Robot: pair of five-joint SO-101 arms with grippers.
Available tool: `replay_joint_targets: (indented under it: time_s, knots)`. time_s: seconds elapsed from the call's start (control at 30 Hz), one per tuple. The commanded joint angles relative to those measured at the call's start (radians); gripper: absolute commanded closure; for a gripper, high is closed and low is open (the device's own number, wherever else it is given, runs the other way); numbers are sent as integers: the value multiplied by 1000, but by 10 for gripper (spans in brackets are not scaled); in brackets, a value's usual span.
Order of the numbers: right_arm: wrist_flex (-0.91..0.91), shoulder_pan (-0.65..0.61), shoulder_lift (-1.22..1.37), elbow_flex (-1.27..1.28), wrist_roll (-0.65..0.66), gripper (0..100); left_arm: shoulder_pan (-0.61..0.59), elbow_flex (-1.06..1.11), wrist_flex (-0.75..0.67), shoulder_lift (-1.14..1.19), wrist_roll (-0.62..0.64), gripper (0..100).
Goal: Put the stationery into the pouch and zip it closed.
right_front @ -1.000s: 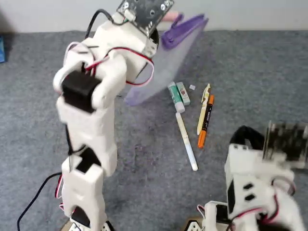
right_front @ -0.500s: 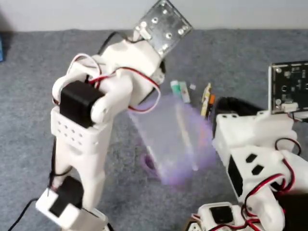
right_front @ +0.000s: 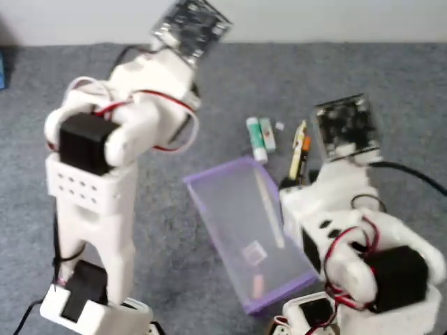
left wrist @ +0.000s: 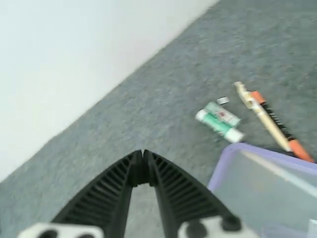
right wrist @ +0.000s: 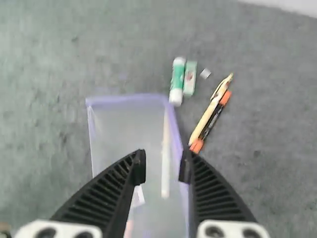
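Pouch is down flat on the grey carpet, translucent with purple edging, and nobody has hold of it. The left gripper hangs off the pouch's far corner with its jaws pressed together and nothing between them. The right gripper hovers directly over the pouch, jaws partly apart, also carrying nothing.

A white pen shows through the plastic along the pouch's long edge. Whether it lies inside or underneath, I can't tell.

Other stationery sits just beyond the pouch's far end. That's a glue stick with a green block touching it, then a cream pen and an orange marker side by side off the far corner.

By my read, loading has barely begun and zipping is a long way off. The next move likely calls for one gripper to pinch the pouch's mouth and hold it open. The other would then take the items beyond the pouch one at a time. The pens lying tight together will want a careful pinch.
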Motion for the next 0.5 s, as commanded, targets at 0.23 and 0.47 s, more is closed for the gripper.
replay_joint_targets:
  time_s: [0.23, 0.47]
  knots:
    - [10, 99, 105, 354, 61, 888, -77, 315, 18, -109, -18, 987]
    - [25, 311, 288, 359, 181, 888, -143, 435, 18, -143, -17, 987]
